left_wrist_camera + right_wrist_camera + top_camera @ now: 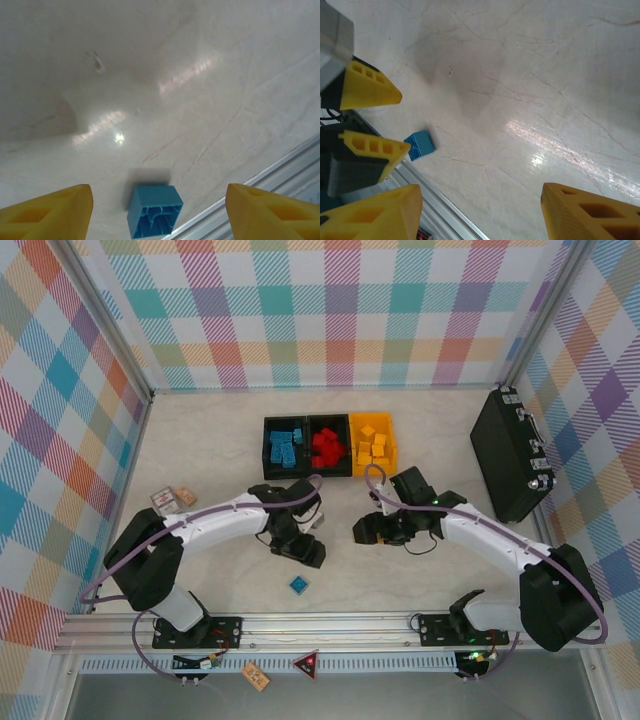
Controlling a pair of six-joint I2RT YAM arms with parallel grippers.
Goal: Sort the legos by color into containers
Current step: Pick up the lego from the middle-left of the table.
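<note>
Currently left hand (159, 190) hovers, spread wide, near loose blue lego (154, 210).

The containers (330, 418) sit mid-table behind a lone lego (298, 585), case (510, 455) to their right, cards (172, 499) to their left.

Bright, even light; glare streaks the table (225, 100) in 2 wrist views.

Quick count: three bins (308, 421) in a row, two black and one yellow. One loose blue lego (298, 585) on the bench (200, 445), two little cards (172, 499), one black case (510, 455). The binned bricks (326, 448) are too clumped to count.
</note>
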